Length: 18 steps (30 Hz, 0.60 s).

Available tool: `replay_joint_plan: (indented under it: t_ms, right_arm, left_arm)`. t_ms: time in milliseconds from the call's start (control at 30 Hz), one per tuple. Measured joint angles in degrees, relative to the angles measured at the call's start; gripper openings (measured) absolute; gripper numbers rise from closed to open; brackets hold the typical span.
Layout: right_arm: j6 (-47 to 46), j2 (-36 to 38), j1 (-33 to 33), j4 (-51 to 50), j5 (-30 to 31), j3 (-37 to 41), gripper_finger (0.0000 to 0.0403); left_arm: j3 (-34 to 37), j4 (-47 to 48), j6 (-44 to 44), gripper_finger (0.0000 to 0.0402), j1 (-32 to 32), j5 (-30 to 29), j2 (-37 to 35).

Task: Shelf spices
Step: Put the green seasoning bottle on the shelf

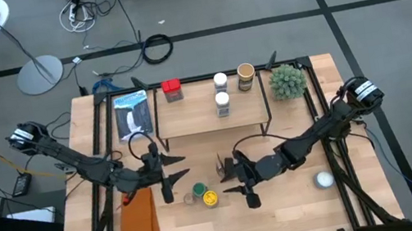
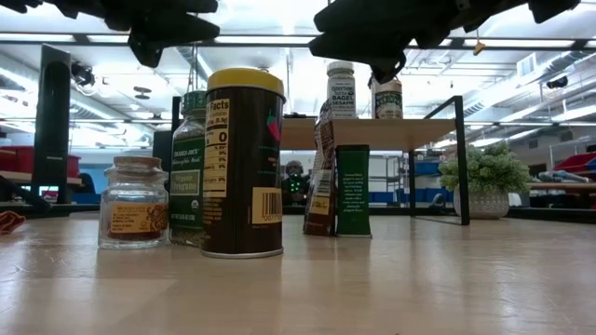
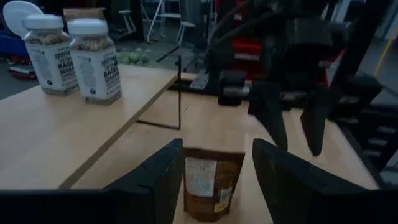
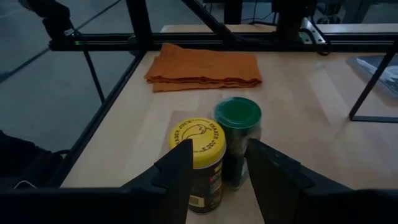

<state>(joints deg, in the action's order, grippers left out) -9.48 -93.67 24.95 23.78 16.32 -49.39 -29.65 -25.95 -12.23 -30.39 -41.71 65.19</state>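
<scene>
1. High view. The shelf [image 1: 211, 119], a pale wood board on thin black legs, stands at the 12 o'clock side of the wooden table [image 1: 287, 210]. On it: a red square tin [image 1: 172, 90] at 10 o'clock, two white-lidded jars [image 1: 221, 92] near the centre, and a tan-lidded jar [image 1: 245, 76] at 1 o'clock. A spiky green plant ball [image 1: 287, 80] sits just beside the shelf at 3 o'clock. The left gripper [image 1: 167, 174] hovers at 7 o'clock of the shelf, fingers spread. The right gripper [image 1: 234, 179] hovers at 6 o'clock, fingers parted, holding nothing. Between them, on the table, stand a green-lidded jar [image 1: 199, 190] and a yellow-lidded tin [image 1: 211, 198]. A folded orange cloth [image 1: 139, 221] lies at 8 o'clock; a white round object [image 1: 324, 180] lies at 4 o'clock.

2. Low view. A short clear glass jar [image 2: 134, 203] with a tan lid, the green-lidded bottle, the dark cylindrical yellow-lidded tin, a brown pouch [image 2: 322, 172] and a small dark green box [image 2: 353, 190] stand on the tabletop, unshelved.

3. Left wrist view. The dark fingers [image 3: 158, 180] are released, open either side of the brown pouch, not touching it.

4. Right wrist view. The open fingers [image 4: 177, 171] hang over the yellow-lidded tin and green-lidded jar, which stand touching. The cloth looks soft and ribbed.
</scene>
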Motion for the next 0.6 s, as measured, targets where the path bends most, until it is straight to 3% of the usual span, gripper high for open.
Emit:
replay_joint_plan:
  t_ms: [200,333,467,600]
  right_arm:
    - [0.0,0.0,0.6,-0.9,0.0,0.0,0.0150]
    - [0.0,0.0,0.5,-2.7,0.0,0.0,0.0151]
    - [0.0,0.0,0.5,-3.2,0.0,0.0,0.0150]
    - [0.0,0.0,0.5,-3.2,0.0,0.0,0.0151]
  left_arm:
    - [0.0,-2.7,0.0,0.0199,0.0,0.1,0.0]
    - [0.0,-4.4,0.0,0.0221,0.0,-0.4,0.0]
    - [0.0,-6.4,-0.2,0.0276,0.0,-2.7,0.0]
    - [0.0,-8.2,-0.3,0.0359,0.0,-5.0,0.0]
